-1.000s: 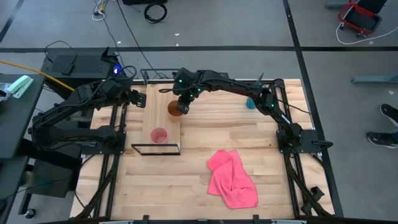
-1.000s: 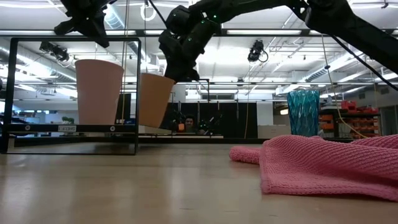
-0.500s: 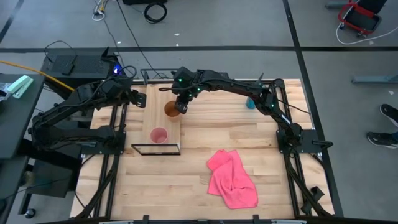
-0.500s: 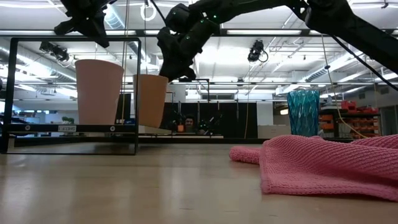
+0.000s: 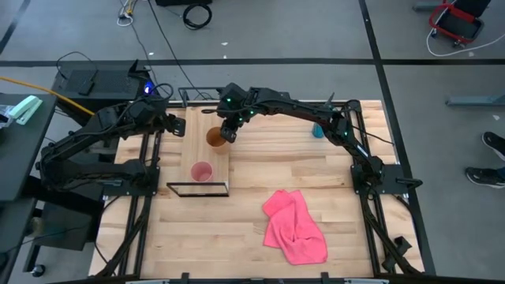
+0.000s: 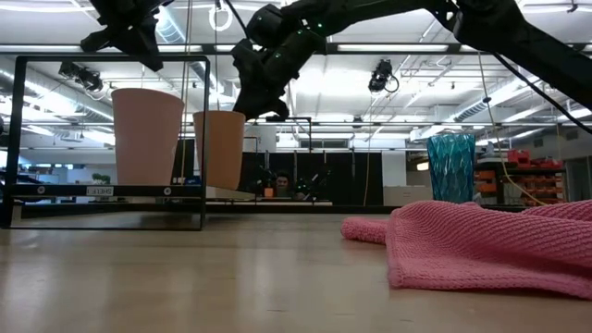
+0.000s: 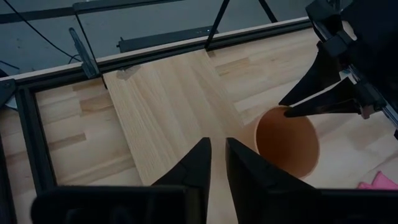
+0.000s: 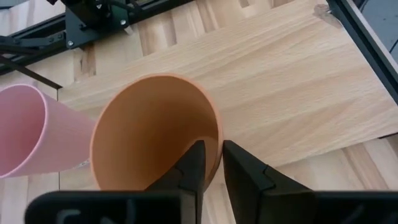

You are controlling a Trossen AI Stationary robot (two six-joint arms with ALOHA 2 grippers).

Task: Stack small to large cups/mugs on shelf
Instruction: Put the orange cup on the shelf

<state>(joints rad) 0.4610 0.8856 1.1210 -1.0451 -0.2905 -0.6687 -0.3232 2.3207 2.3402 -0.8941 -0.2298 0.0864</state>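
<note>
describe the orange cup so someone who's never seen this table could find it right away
On the shelf at the table's left rear, the orange cup stands behind the pink cup. It alone has the right gripper pinching its rim.

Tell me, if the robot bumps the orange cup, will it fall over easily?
Probably, yes. The orange cup looks tall and narrows toward its base on the shelf, so a sideways nudge could tip it. It seems thin, empty plastic, likely light. The right tool pinches only its rim, so its wall may flex a little.
</note>
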